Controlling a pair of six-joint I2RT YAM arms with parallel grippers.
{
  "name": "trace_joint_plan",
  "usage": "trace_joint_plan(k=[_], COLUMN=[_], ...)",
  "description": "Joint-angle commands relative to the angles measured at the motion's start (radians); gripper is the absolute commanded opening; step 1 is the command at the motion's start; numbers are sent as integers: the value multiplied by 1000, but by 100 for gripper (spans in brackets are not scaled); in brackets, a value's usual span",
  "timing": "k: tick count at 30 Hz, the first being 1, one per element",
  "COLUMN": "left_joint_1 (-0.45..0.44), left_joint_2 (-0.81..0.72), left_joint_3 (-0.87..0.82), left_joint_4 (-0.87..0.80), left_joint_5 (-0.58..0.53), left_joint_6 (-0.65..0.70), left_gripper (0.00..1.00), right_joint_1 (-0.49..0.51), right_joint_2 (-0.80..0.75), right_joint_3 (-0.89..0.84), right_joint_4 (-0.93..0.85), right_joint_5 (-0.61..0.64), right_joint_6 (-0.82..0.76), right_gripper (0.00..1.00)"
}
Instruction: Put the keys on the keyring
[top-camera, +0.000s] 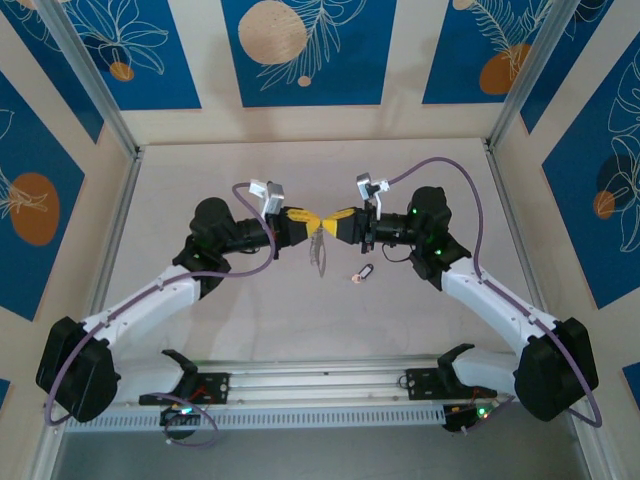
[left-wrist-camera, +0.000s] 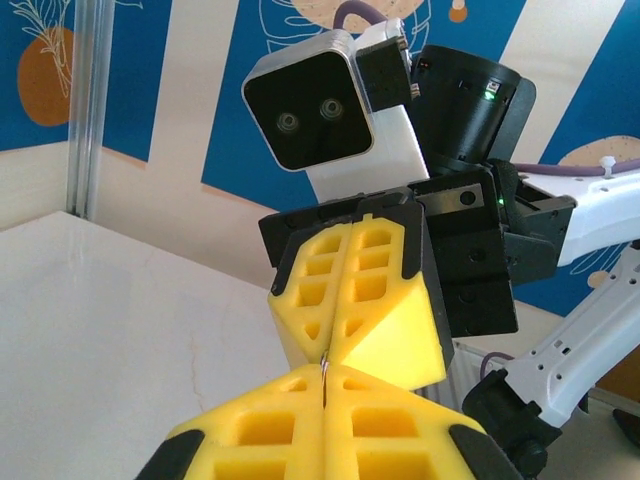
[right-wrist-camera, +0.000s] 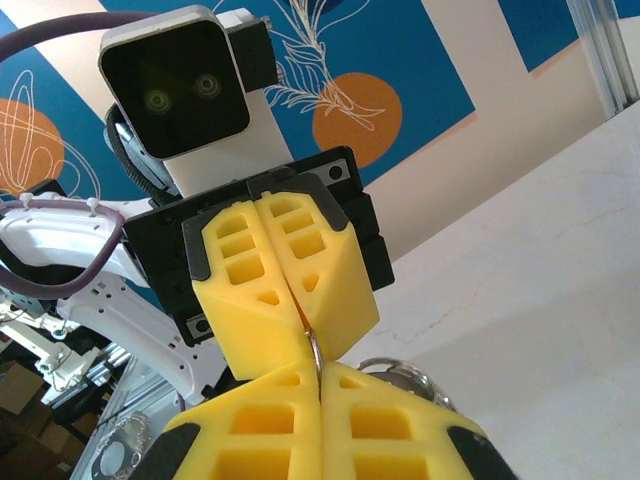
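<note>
My two grippers meet tip to tip above the middle of the table. The left gripper and the right gripper are both shut on the keyring, a thin grey loop that hangs below their yellow fingertips. In the left wrist view a sliver of the keyring's wire shows between my left gripper and the facing right gripper. The right wrist view shows the wire pinched between my right gripper and the left gripper, with silvery bits behind. A small black-and-white thing lies on the table, right of the loop.
The pale table is walled by blue-patterned panels, with metal posts at the back corners. An aluminium rail with the arm bases runs along the near edge. Purple cables loop from both wrists.
</note>
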Motion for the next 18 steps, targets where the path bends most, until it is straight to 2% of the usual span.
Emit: trace_joint_plan(k=[1, 4, 7, 10, 18], left_joint_1=[-12, -13, -13, -12, -12], left_joint_2=[-63, -108, -156, -187, -177], left_joint_3=[13, -2, -33, -43, -23], left_joint_4=[35, 15, 11, -21, -73], left_joint_5=[-59, -115, -177, -205, -166], left_joint_6=[14, 19, 17, 24, 30], left_gripper=[18, 40, 48, 50, 54], right_joint_1=[-7, -22, -30, -35, -38], right_joint_2=[-21, -42, -59, -68, -71], right_joint_3=[6, -8, -13, -8, 16], right_joint_4=[-5, 14, 19, 3, -37], right_joint_5=[11, 18, 17, 8, -14], right_joint_6=[-18, -7, -5, -13, -32], right_gripper=[0, 0, 0, 0, 0])
